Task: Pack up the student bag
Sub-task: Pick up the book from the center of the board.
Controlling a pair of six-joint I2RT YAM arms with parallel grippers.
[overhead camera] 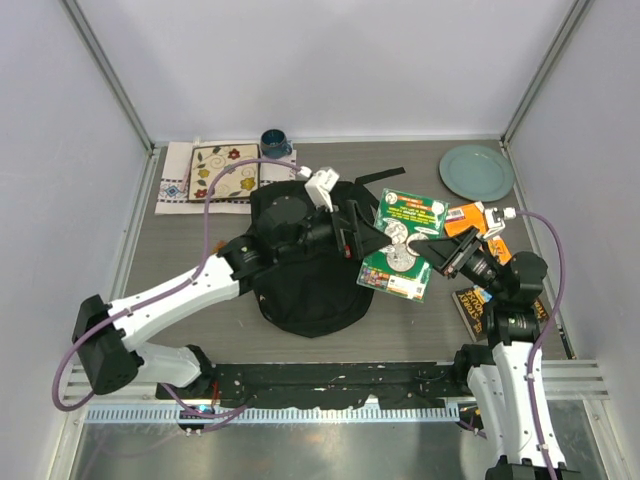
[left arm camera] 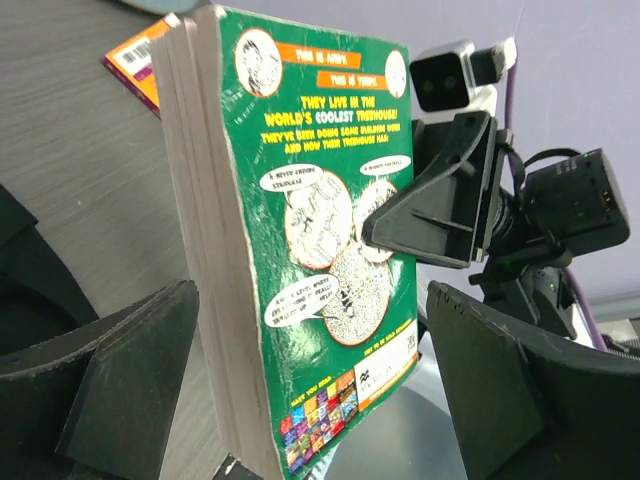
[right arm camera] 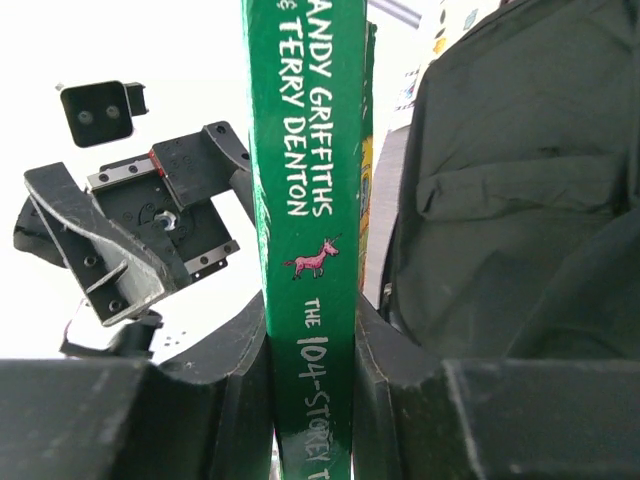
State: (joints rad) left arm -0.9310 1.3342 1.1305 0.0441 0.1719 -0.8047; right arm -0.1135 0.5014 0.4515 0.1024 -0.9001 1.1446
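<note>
The student bag (overhead camera: 305,290), a black soft backpack, lies flat in the middle of the table; the right wrist view shows its fabric (right arm camera: 520,180) behind the book. A thick green paperback (overhead camera: 403,245) hangs in the air just right of the bag. My right gripper (overhead camera: 432,250) is shut on it, both pads pressed against its covers beside the green spine (right arm camera: 305,200) at the gripper (right arm camera: 310,350). My left gripper (overhead camera: 362,235) reaches over the bag. It stands open around the book's other end (left arm camera: 300,250), a gap on each side of the gripper (left arm camera: 315,340).
A teal plate (overhead camera: 476,171) sits at the back right, with an orange book (overhead camera: 475,220) in front of it. Another dark book (overhead camera: 470,305) lies under the right arm. A blue mug (overhead camera: 274,143) and a patterned mat on a cloth (overhead camera: 222,172) are at the back left.
</note>
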